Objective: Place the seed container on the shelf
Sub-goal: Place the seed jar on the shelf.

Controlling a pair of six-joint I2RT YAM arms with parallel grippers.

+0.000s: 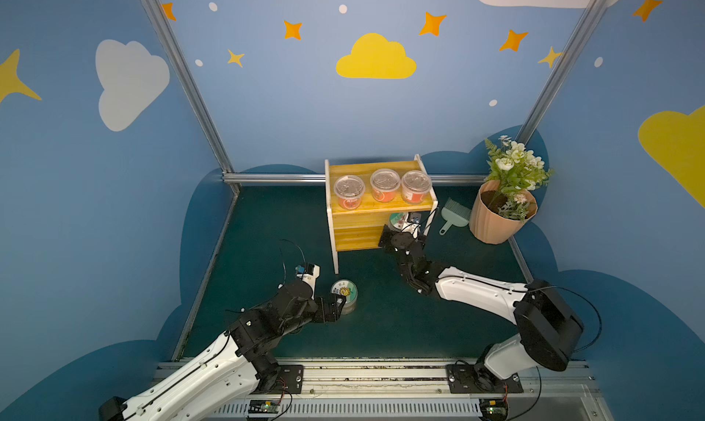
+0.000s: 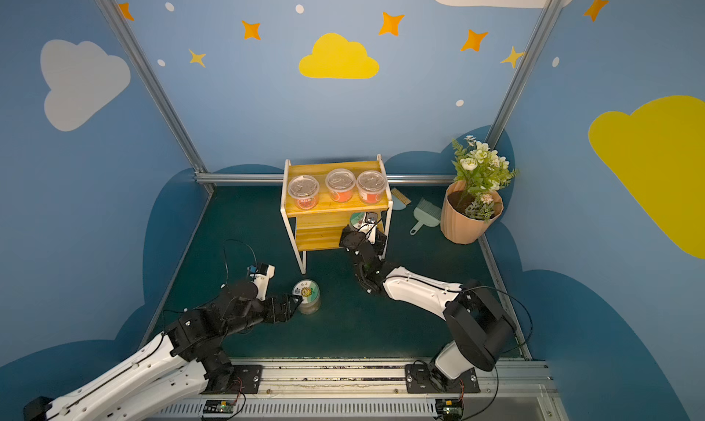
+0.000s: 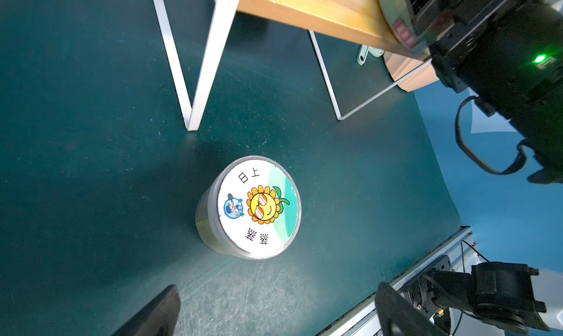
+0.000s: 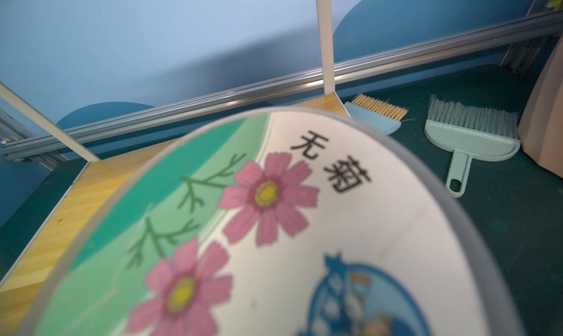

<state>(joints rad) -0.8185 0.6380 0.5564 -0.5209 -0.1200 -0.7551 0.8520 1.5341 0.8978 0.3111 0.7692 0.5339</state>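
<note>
A seed container with a sunflower lid stands upright on the green floor in front of the shelf's left leg. My left gripper hovers just short of it, open, with nothing between its fingers. A second seed container with a pink-flower lid sits at the right end of the lower plank of the shelf. My right gripper is at this container. Its jaws are hidden, since the lid fills the right wrist view.
Three clear cups with red labels stand in a row on the top plank. A teal hand brush, a second small brush and a potted plant lie right of the shelf. A metal rail runs along the front.
</note>
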